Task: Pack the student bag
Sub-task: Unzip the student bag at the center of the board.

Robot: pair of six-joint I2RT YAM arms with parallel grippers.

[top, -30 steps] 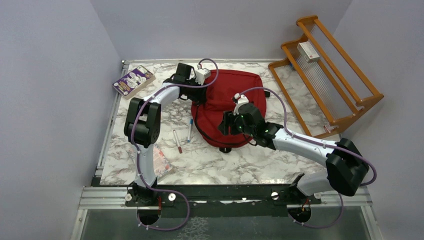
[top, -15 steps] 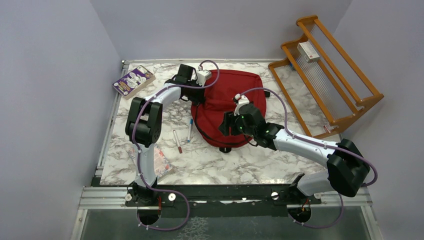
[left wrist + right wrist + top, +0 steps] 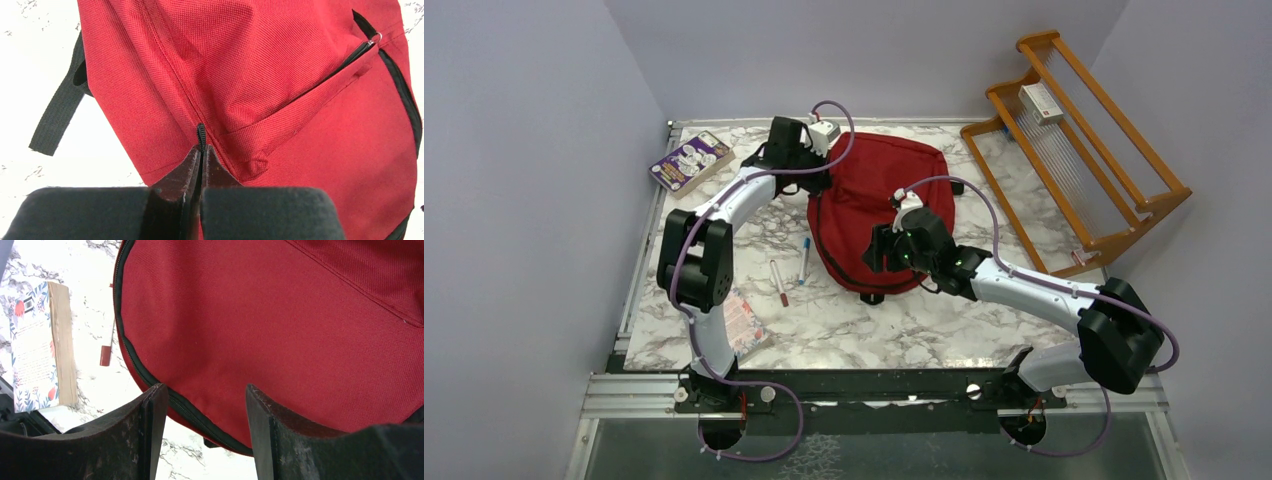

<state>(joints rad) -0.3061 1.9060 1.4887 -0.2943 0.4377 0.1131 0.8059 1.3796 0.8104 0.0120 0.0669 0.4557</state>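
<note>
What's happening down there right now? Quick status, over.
Left gripper shut on black tab at seam of bag. Right gripper open, over bag's edge. Zip there looks closed. Pens, books lie beside it.

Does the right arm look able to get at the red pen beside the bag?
Probably yes: the right pincer is open and empty above the student bag's near-left edge, and the red pen lies uncovered on the marble table just beyond.
</note>
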